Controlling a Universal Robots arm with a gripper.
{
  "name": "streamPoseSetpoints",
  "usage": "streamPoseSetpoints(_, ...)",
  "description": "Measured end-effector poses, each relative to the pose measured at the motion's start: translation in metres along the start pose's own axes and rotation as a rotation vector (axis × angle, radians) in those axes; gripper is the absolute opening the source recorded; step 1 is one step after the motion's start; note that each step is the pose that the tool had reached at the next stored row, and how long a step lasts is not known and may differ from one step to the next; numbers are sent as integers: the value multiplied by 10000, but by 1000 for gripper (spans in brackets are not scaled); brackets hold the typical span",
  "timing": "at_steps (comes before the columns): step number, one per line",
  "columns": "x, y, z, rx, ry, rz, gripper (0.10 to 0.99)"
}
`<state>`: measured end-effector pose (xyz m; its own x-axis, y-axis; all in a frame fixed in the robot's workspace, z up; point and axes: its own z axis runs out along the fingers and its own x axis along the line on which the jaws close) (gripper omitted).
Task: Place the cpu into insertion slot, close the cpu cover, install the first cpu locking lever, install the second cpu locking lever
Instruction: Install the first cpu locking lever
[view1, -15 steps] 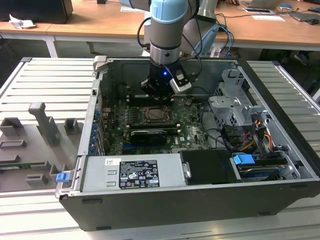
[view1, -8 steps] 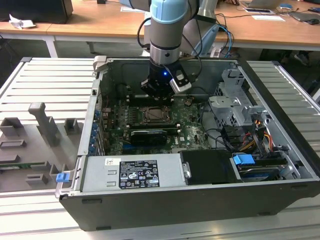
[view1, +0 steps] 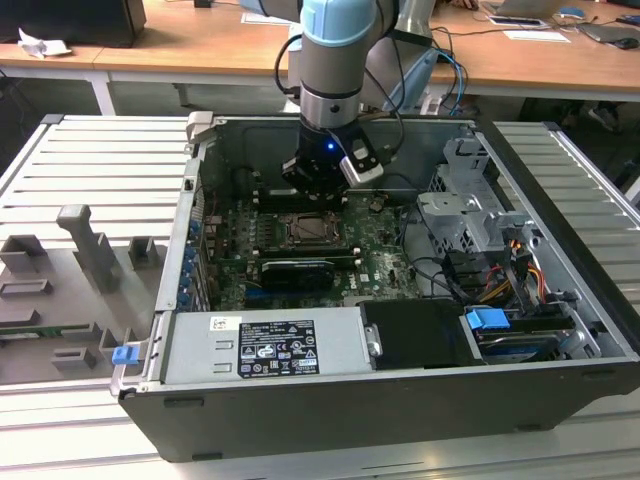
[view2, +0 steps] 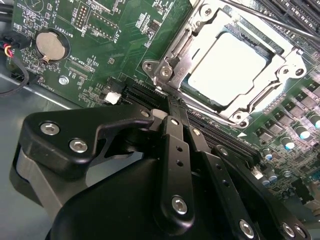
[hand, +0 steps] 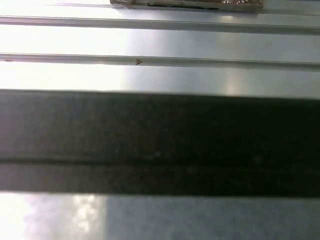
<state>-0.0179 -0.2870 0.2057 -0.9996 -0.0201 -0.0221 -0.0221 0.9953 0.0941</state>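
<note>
Cpu (view2: 227, 67) seated in insertion slot (view1: 313, 230) | cpu cover (view2: 172, 62) down around it | pincer (view2: 172, 107) pressed together, empty, just beside the cover's edge

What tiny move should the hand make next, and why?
Probably ease the hand down at the cover corner: the cpu already sits under the closed cover, and the shut fingertips hang right beside that edge, likely for a locking lever.
</note>
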Motion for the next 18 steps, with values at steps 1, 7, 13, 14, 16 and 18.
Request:
streamPoseSetpoints(1,-1,0,1,5,0,1,106)
streamPoseSetpoints(7,-2,-3,20,30,4,0,106)
streamPoseSetpoints(13,-4,-4,37,37,2,0,106)
streamPoseSetpoints(14,-4,-4,37,37,1,-1,106)
streamPoseSetpoints(16,-4,-4,35,37,2,-1,106)
streamPoseSetpoints(18,-5,-1,8,36,1,0,106)
